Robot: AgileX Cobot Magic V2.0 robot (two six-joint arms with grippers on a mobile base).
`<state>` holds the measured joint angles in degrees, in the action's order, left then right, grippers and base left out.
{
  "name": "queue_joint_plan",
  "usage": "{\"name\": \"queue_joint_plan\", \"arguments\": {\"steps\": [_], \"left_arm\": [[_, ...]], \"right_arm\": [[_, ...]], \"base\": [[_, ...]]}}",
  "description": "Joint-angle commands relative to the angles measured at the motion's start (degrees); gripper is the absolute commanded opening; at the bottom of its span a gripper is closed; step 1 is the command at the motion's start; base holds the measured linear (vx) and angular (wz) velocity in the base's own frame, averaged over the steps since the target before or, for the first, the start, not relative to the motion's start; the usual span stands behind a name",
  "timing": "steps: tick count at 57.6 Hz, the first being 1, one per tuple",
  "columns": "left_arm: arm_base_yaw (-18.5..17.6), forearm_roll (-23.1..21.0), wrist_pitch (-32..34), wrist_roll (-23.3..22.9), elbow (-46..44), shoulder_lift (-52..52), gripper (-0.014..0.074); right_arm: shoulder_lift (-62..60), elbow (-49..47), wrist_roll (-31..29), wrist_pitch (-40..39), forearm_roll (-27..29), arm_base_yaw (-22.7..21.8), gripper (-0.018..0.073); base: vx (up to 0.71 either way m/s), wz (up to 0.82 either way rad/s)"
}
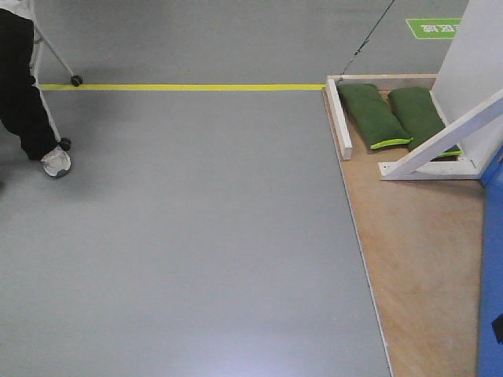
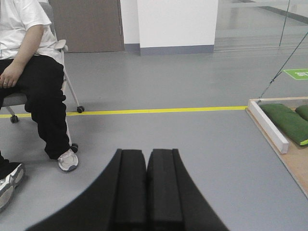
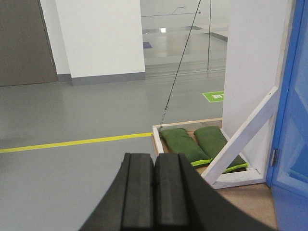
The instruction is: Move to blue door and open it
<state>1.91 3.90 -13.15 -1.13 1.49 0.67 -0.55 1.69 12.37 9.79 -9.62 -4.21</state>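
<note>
The blue door (image 3: 294,130) shows as a glossy blue panel at the far right edge of the right wrist view, beside the white wall panel (image 3: 250,72); its handle and lock are out of view. A strip of it also shows at the right edge of the front view (image 1: 492,275). My left gripper (image 2: 147,154) is shut and empty, held over grey floor. My right gripper (image 3: 154,158) is shut and empty, to the left of the door and well short of it.
A wooden base board (image 1: 424,251) with a white diagonal brace (image 1: 448,137) and two green sandbags (image 1: 377,114) lies ahead right. A yellow floor line (image 1: 181,86) crosses the grey floor. A seated person on a wheeled chair (image 2: 33,82) is at the left.
</note>
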Motion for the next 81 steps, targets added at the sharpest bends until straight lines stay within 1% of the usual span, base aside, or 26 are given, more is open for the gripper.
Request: {"name": "queue_joint_plan", "arguments": {"steps": [1,40,44,51,53,60,69,73,75,81], "left_arm": [[-0.16,-0.15,4.73,-0.39,-1.52,0.89,0.0073],[-0.16,-0.15,4.73,-0.39,-1.52,0.79,0.0073],[-0.16,-0.15,4.73,-0.39,-1.52,0.79,0.0073],[-0.16,-0.15,4.73,-0.39,-1.52,0.79,0.0073],[-0.16,-0.15,4.73,-0.39,-1.52,0.79,0.0073],[-0.16,-0.15,4.73,-0.39,-1.52,0.79,0.0073],[-0.16,-0.15,4.73,-0.39,-1.52,0.79,0.0073],[-0.16,-0.15,4.73,-0.39,-1.52,0.79,0.0073],[-0.16,-0.15,4.73,-0.39,-1.52,0.79,0.0073],[-0.16,-0.15,4.73,-0.39,-1.52,0.79,0.0073]], "right_arm": [[-0.94,0.10,-0.62,-4.55,-0.48,0.11,0.0011],[-0.82,-0.45,-0.62,-4.08,-0.29,0.11,0.0011],[-0.82,-3.76,-0.62,-0.29,-0.29,0.06,0.0011],[-0.63,-13.46,-0.62,8.56,-0.29,0.06,0.0011],[-0.31,-15.99,-0.62,9.87,-0.29,0.06,0.0011],[1.16,-22.45,-0.62,9.81,-0.26,0.13,0.0011],[1.89,-24.97,-0.62,5.61,-0.26,0.13,0.0011],[3.75,-25.13,-0.62,4.87,-0.26,-0.94,0.0011],[5.18,-25.74,-0.62,4.63,-0.36,-2.26,0.0011],[10.91,-28.63,-0.62,3.17,-0.18,-8.46,0.0011]], "base": [[0.02,0.00],[0.00,0.00],[0.00,0.00],[0.00,0.00],[0.00,0.00],[0.00,0.00],[0.00,0.00],[0.00,0.00],[0.00,0.00],[0.00,0.00]]}}
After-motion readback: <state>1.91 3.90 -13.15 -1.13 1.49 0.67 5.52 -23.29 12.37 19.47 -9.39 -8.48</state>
